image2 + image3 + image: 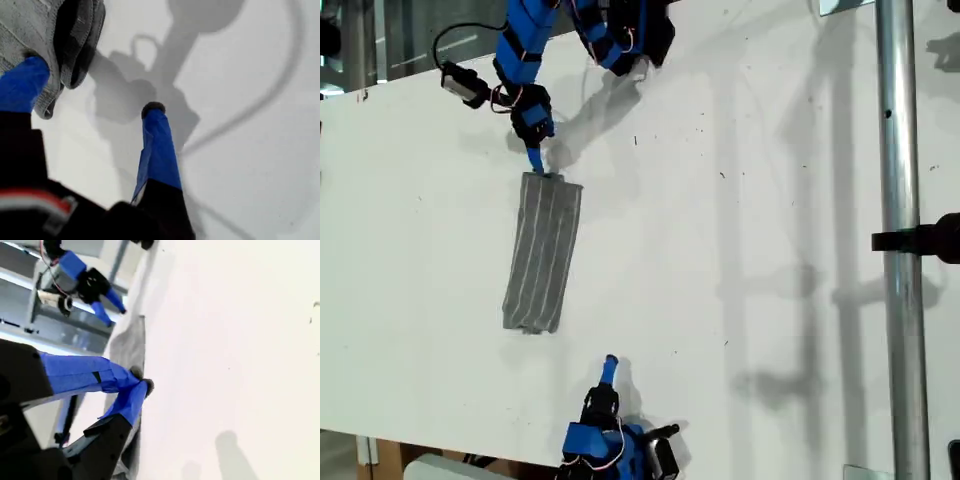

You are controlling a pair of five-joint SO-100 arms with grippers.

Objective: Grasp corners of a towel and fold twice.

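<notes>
Grey striped towel (542,253) lies as a narrow folded strip on the white desk (740,250), my first claw (536,162) spread open at its far end, my second claw (610,366) pinched together nearby, so both should pinch end corners squarely, I judge.

No readable text, labels, brands, numbers or signs in any view; only thin pale stripes on the towel (544,252); only small dark specks on the white counter (740,200), none forming letters; plain blue tape on the tools, unmarked.
</notes>
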